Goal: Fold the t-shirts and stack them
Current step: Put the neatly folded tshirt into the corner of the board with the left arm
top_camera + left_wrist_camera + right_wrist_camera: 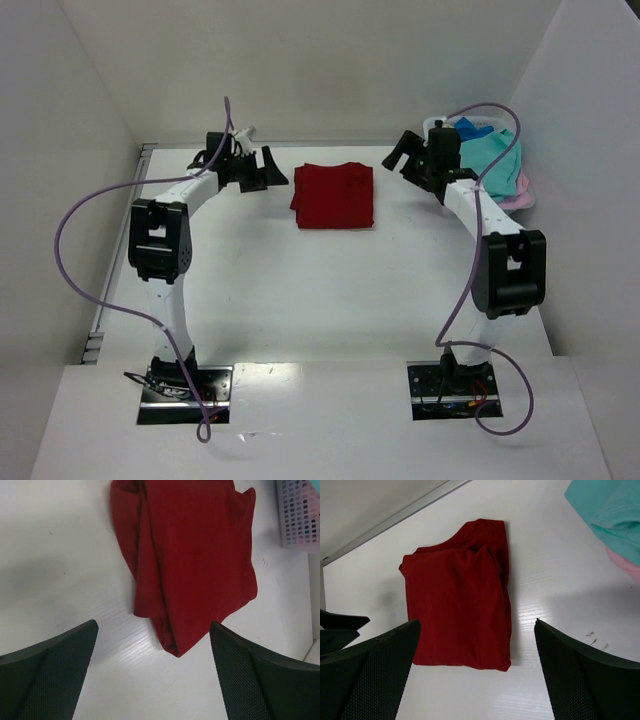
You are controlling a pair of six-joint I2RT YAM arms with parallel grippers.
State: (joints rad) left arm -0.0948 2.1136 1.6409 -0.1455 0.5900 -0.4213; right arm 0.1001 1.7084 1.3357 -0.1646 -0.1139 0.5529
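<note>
A dark red t-shirt point(335, 196) lies folded into a rectangle at the back middle of the white table; both wrist views show it, dark red t-shirt point(192, 560) and dark red t-shirt point(457, 597). My left gripper point(265, 170) hangs open just left of it, nothing between its fingers point(55, 672). On the other side my right gripper point(405, 155) is open and empty, off the cloth. A teal t-shirt point(490, 155), a blue one point(470, 127) and a pink one point(522, 185) spill from the basket at the back right.
The pale slotted laundry basket point(299, 515) stands at the back right corner against the wall. White walls close in the table at the back and on both sides. The purple cables loop off both arms.
</note>
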